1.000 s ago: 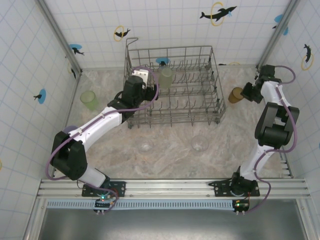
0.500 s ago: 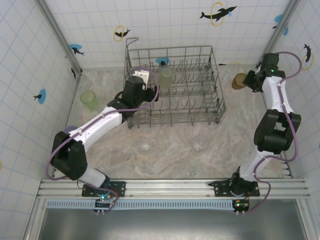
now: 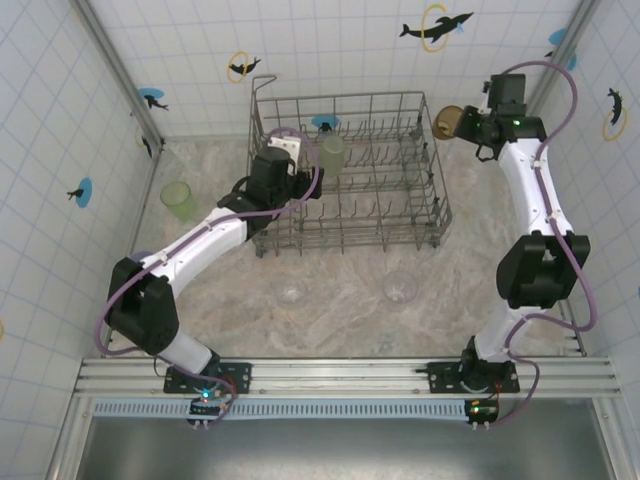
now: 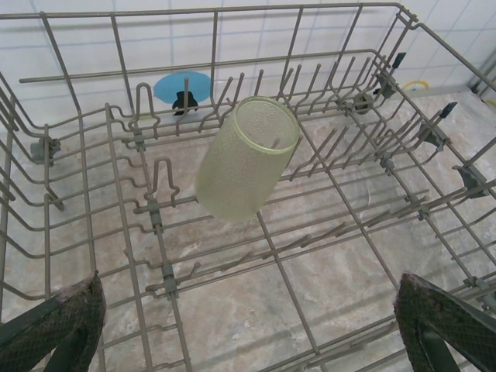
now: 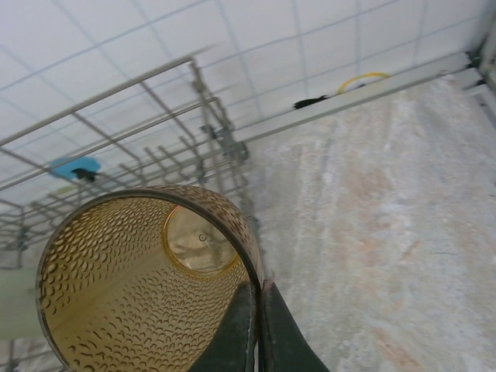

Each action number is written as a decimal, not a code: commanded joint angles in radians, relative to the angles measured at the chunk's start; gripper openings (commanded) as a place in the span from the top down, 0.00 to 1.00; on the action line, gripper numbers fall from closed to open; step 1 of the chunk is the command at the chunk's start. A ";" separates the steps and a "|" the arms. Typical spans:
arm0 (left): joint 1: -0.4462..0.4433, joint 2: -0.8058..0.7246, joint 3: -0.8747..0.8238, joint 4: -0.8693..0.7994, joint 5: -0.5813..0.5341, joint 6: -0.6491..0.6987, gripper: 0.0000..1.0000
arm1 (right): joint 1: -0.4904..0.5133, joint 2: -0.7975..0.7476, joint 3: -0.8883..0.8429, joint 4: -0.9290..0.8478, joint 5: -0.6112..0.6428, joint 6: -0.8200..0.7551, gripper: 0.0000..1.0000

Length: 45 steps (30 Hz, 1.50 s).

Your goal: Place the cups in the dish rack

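I see a pale green cup (image 4: 246,159) leaning tilted among the tines, mouth down, in the far left part of the dish rack (image 4: 163,271). My left gripper (image 4: 248,333) hangs above the rack, fingers (image 4: 62,322) spread wide.

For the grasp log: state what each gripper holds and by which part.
Right gripper pinches the amber cup by its wall at the rim. Left gripper is open, holding nothing.
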State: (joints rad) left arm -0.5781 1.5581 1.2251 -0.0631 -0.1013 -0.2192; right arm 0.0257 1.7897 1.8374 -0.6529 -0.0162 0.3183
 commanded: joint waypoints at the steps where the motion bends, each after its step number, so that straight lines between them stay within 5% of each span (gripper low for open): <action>1: -0.003 0.024 0.053 -0.032 0.020 -0.030 0.02 | 0.027 -0.018 0.039 0.027 -0.004 0.014 1.00; 10: -0.001 0.049 0.102 -0.041 0.056 -0.058 0.02 | 0.089 0.016 0.010 0.083 -0.119 0.056 1.00; 19: 0.029 0.114 0.189 -0.042 0.079 -0.161 0.02 | 0.110 -0.045 -0.234 0.362 -0.316 0.151 1.00; 35: 0.177 0.177 0.152 0.212 0.398 -0.549 0.02 | 0.141 -0.062 -0.506 0.799 -0.547 0.363 1.00; 45: 0.180 0.220 0.139 0.356 0.520 -0.730 0.02 | 0.194 -0.053 -0.591 1.105 -0.593 0.510 1.00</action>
State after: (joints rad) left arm -0.3988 1.7565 1.3682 0.2054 0.3481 -0.8581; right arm 0.2066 1.7714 1.2602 0.2802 -0.5804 0.7719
